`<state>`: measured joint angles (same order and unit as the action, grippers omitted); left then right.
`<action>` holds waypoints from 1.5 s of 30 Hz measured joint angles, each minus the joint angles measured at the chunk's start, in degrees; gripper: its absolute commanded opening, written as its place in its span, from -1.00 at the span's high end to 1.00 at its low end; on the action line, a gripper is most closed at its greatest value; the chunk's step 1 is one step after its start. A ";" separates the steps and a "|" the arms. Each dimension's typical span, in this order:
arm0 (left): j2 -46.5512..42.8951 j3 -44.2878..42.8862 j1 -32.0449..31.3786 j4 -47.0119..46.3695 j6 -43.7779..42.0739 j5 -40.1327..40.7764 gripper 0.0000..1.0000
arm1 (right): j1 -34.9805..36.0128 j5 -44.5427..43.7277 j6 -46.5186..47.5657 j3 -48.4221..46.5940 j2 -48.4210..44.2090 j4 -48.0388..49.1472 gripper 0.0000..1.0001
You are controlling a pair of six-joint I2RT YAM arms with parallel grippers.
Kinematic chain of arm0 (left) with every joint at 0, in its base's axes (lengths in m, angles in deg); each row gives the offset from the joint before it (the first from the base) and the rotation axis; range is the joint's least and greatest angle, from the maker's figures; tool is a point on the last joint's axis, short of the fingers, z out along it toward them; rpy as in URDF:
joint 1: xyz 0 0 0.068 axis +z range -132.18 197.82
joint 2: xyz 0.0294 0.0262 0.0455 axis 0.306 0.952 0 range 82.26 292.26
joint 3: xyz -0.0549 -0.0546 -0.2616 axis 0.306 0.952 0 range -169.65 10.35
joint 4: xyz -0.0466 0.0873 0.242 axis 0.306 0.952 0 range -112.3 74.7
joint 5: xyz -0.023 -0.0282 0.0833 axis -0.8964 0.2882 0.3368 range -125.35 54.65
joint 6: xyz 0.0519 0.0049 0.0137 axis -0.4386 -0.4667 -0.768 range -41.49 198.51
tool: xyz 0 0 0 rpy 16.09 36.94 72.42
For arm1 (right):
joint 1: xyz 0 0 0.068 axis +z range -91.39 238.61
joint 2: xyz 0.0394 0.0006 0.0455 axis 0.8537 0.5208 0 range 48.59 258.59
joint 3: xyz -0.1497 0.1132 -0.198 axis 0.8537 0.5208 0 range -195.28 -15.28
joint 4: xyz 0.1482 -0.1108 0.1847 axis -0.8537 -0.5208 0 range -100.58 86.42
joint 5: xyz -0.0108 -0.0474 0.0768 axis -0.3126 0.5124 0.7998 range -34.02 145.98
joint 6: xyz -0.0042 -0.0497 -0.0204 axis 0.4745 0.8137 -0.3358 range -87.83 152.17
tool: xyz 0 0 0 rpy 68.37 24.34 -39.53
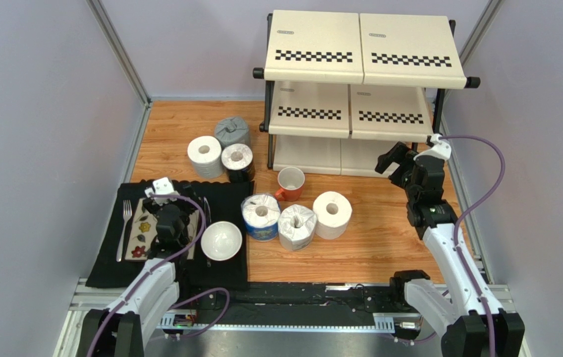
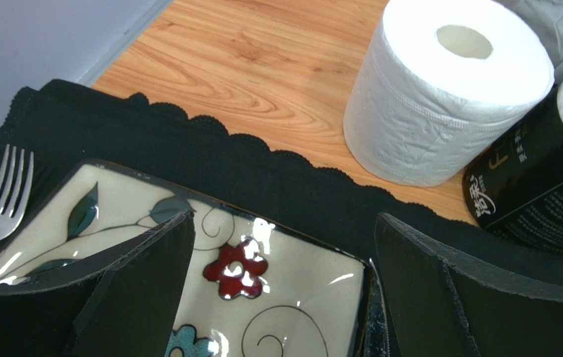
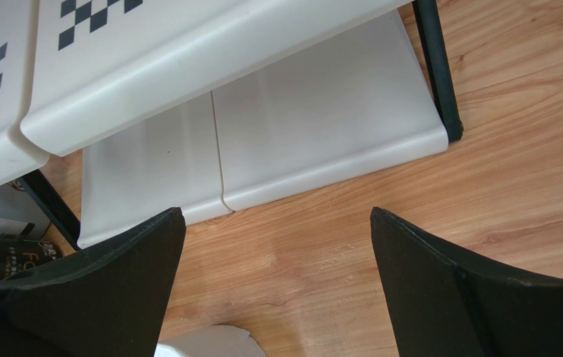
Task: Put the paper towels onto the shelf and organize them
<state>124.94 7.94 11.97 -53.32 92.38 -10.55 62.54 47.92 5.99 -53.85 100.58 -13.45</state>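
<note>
Nothing shelved yet: no roll shows on the three-tier shelf (image 1: 366,56) at 12 o'clock, so all six paper towels are left to place. They stand upright on the wood, long axes vertical. The white roll (image 1: 204,156), grey roll (image 1: 232,132) and black roll (image 1: 237,162) are at 10 o'clock. The blue roll (image 1: 261,216), clear-wrapped roll (image 1: 297,226) and second white roll (image 1: 332,214) line up at centre. My left gripper (image 2: 284,223) and right gripper (image 3: 277,214) both gape wide, holding nothing.

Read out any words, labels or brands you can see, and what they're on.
"F": on the black-wrapped paper towel roll; its other print is too blurred to read.
Too small to read: the oval badge on the cream checkered shelf.
</note>
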 measured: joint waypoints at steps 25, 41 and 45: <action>-4.02 0.00 0.00 3.58 1.92 2.60 -0.98 | 19.04 5.95 0.68 1.27 -1.18 -11.10 -0.67; -3.06 0.00 0.00 3.98 1.92 2.75 -0.98 | 25.97 5.66 1.22 1.64 0.04 -18.82 -0.68; -3.06 0.00 0.00 3.98 1.92 2.75 -0.98 | 25.94 4.83 1.20 2.43 0.33 -18.82 -0.68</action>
<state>121.88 7.94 11.97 -49.34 94.30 -7.80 88.48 52.75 7.20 -51.42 100.90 -32.27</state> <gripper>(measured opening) 0.990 0.837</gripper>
